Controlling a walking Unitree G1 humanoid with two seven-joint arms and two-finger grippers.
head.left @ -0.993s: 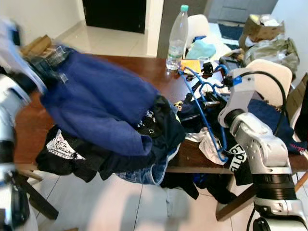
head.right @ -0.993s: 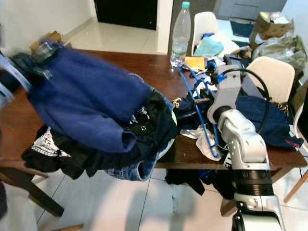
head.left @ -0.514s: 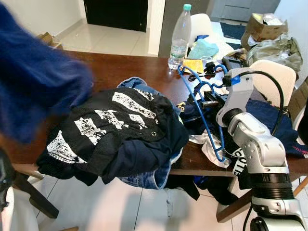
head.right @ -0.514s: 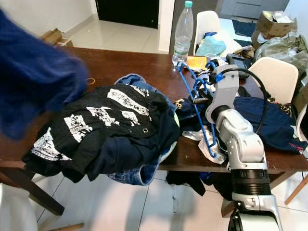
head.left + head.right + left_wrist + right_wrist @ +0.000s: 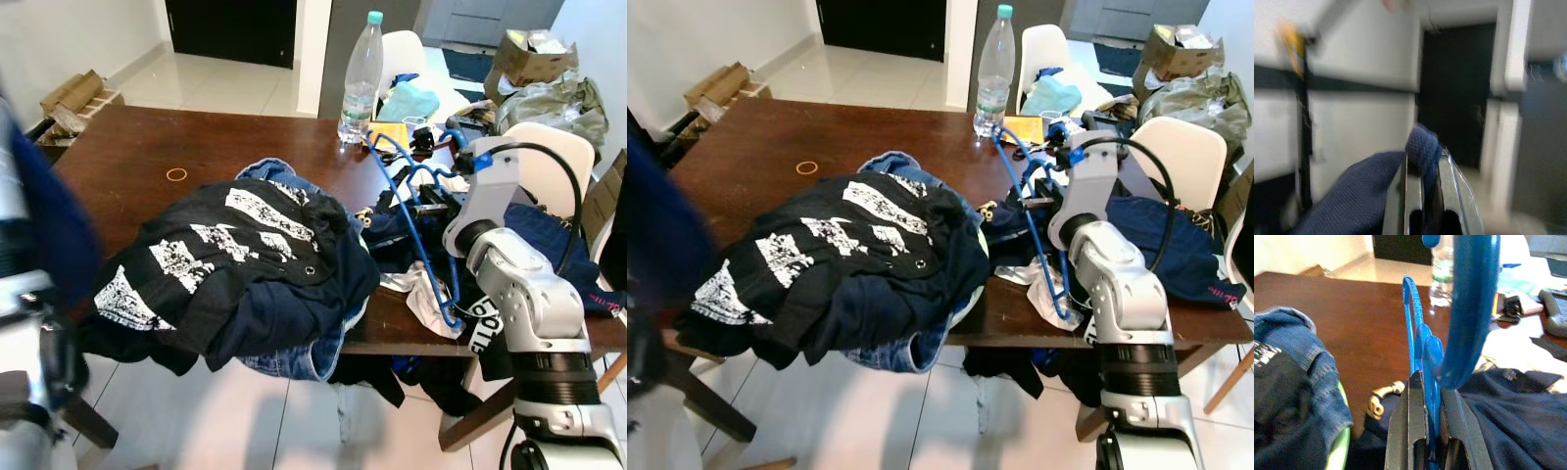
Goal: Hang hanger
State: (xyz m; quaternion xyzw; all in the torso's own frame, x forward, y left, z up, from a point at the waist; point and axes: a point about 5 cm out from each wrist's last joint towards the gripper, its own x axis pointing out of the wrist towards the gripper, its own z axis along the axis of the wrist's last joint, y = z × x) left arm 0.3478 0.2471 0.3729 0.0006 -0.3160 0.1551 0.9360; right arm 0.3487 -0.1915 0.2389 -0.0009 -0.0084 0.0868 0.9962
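Left gripper [image 5: 1422,166]: at the scene's 9 o'clock edge, jaws clamped on a fold of navy garment [image 5: 1352,191].
Table [image 5: 137,157]: brown wood, heaped with dark clothes [image 5: 235,264].
Bottle [image 5: 359,76]: upright at 12 o'clock.
Hanger [image 5: 416,235]: blue, at 3 o'clock above the table.
Right gripper [image 5: 1429,382]: jaws pinched on the hanger's neck.

This is a room in a home, most likely a dining area. A dark wooden table [image 5: 127,162] stands on a floor of pale glossy tiles [image 5: 225,83], with white chairs [image 5: 554,157] around it. Clothes lie in a heap [image 5: 235,274] on the table, next to a plastic water bottle [image 5: 361,73]. Cardboard boxes [image 5: 73,96] rest on the floor near the white wall, and a dark doorway [image 5: 230,27] opens behind the table.
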